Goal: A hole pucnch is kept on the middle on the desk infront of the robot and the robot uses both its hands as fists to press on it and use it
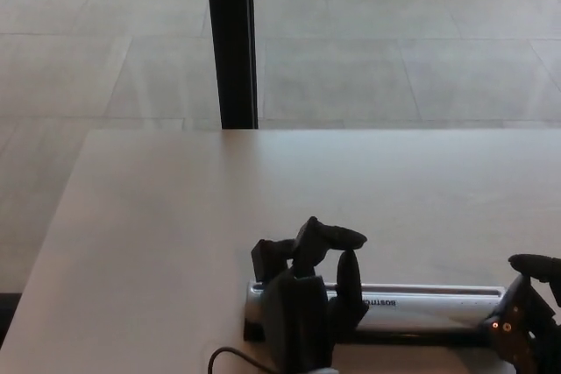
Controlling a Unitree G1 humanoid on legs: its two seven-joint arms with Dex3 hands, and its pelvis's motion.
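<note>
From the head view you are looking down at a pale desk [219, 216] whose far edge runs across the middle of the picture, with a tiled floor [394, 41] beyond it and a dark upright post [230, 41] standing just past that edge. The hole punch [421, 304] lies near the bottom of the picture, a long silvery bar on a dark base set crosswise on the desk, right of centre, with small lettering on its top that reads upside down to you. Your left hand [307, 295] sits at the left end of the punch, its fingers [337, 238] curled inward into a loose fist above the bar; it appears to rest on the punch, though you cannot quite see the contact. Your right hand [530, 313] shows only partly at the lower right corner, at the right end of the punch, with one finger tip curving over; whether it is closed you cannot tell. A thin dark cable [230, 358] loops on the desk by the left forearm.
</note>
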